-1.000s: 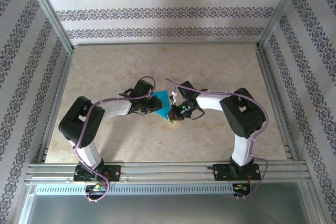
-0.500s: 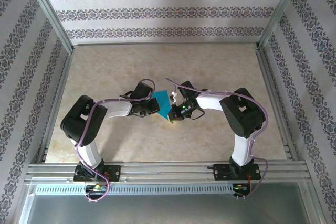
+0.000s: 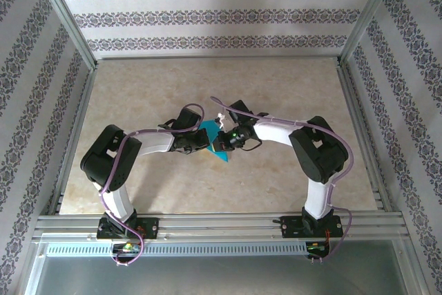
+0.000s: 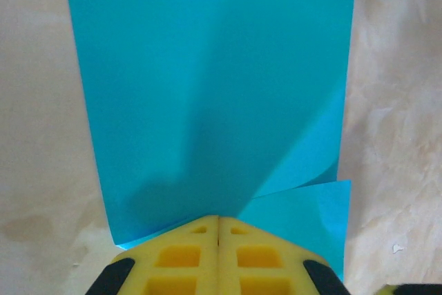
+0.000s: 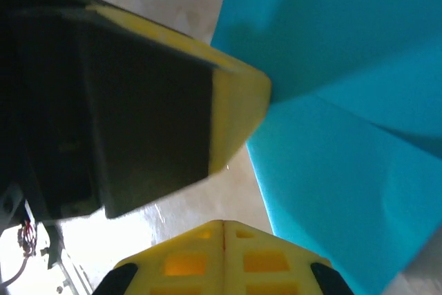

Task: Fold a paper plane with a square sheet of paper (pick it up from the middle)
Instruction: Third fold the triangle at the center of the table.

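- The square sheet of paper (image 4: 207, 88), teal-blue, is found about the middle of the worktop (image 3: 138, 94), well apart from all four edges and between the two gripper heads.
- A crease is seen running across the sheet, and a second layer of the same paper is shown under its right corner in the left wrist view, where the upper layer is curled slightly off the lower one.
- The left gripper (image 4: 218, 229) is clenched, its yellow jaws pressed together with no gap; the near edge of the sheet is drawn into the tips, so the paper is taken to be pinched there.
- Smooth shadows of the arm and gripper are seen lying over the sheet.
- The right gripper (image 5: 222, 233) is clenched as well, with nothing seen between its jaws; it is held just beside the edge of the sheet, over bare worktop.
- In the right wrist view, one of the left gripper's fingers (image 5: 238, 101) is seen close by, its yellow tip touching the paper.
- The left arm (image 3: 114, 164) and the right arm (image 3: 318, 150) are bent inward from the near edge, so that the two heads are brought nearly together.
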`<state>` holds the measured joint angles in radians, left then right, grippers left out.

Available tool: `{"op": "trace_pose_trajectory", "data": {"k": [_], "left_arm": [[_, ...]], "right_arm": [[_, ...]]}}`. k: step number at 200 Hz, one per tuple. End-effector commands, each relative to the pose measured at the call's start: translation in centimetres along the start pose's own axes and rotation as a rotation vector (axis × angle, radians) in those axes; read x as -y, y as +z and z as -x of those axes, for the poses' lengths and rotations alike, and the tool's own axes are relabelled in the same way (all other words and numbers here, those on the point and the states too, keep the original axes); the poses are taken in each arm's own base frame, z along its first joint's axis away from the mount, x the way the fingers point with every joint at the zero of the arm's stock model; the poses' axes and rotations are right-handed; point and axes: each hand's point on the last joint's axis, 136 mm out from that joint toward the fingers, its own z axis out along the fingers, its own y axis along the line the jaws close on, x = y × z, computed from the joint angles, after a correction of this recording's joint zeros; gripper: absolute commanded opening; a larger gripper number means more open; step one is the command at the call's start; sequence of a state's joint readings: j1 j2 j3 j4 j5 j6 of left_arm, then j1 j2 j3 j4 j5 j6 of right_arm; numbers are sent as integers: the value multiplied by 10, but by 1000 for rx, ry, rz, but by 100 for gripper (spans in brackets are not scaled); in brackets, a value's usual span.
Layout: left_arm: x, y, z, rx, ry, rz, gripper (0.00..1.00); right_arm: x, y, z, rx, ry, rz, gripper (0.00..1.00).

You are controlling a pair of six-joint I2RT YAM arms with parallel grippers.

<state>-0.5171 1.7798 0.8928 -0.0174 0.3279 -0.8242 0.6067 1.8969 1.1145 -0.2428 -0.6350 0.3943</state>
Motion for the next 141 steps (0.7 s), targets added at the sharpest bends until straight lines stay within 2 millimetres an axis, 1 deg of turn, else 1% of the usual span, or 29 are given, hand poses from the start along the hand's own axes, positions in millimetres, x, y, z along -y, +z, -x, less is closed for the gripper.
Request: {"op": "trace_pose_trajectory", "data": {"k": [1, 24, 35, 65, 80, 93, 108, 141], "left_arm": [[-27, 8, -18, -64, -34, 109, 4], [-30, 10, -20, -69, -44, 117, 4], [-31, 10, -20, -70, -47, 118, 4], [-36, 10, -22, -72, -56, 134, 3], [-40, 10, -24, -77, -59, 153, 3], [-44, 11, -26, -81, -59, 169, 2], [-48, 11, -28, -85, -59, 183, 1], [-50, 11, -28, -89, -56, 192, 1]], "right_arm": [[10, 12, 1, -17, 28, -40, 5], [9, 18, 1, -30, 26, -48, 4], [11, 22, -1, -43, 31, -54, 3], [24, 26, -10, -63, 56, -91, 2], [30, 25, -20, -78, 71, -102, 2], [36, 22, -28, -88, 84, -109, 2], [39, 15, -39, -95, 90, -101, 2], [46, -2, -68, -97, 119, -81, 3]]}}
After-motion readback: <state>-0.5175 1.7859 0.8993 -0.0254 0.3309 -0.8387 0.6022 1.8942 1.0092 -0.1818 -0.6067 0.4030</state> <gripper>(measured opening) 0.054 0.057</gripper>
